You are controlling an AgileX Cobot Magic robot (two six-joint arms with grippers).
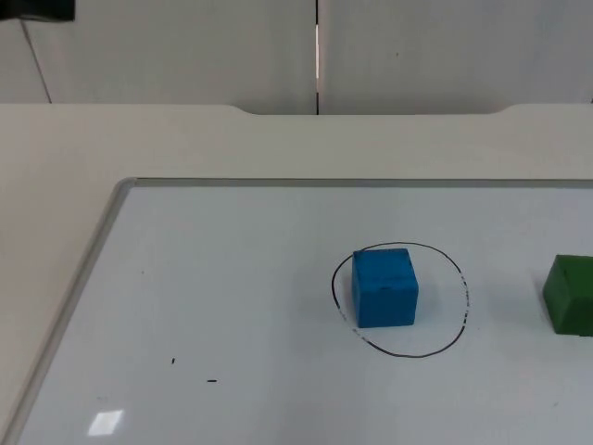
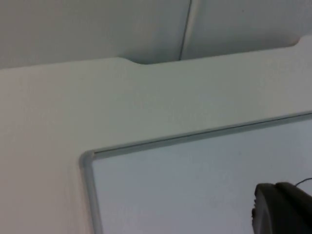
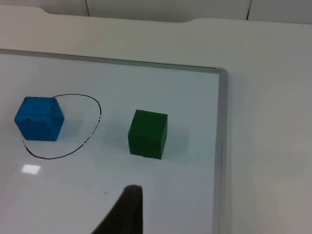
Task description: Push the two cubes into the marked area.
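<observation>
Sitting inside the drawn ring, blue cube is done; green cube remains outside, both grippers' finger states unreadable.

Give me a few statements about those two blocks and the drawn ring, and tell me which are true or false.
1. The blue cube sits inside the drawn ring. True.
2. The green cube is inside the ring as well. False: it stands outside, between the ring and the whiteboard frame.
3. The two cubes touch. False: they stand apart.
4. Both cubes rest on the whiteboard. True.
5. An end effector holds the green cube. False: nothing grips it.
</observation>
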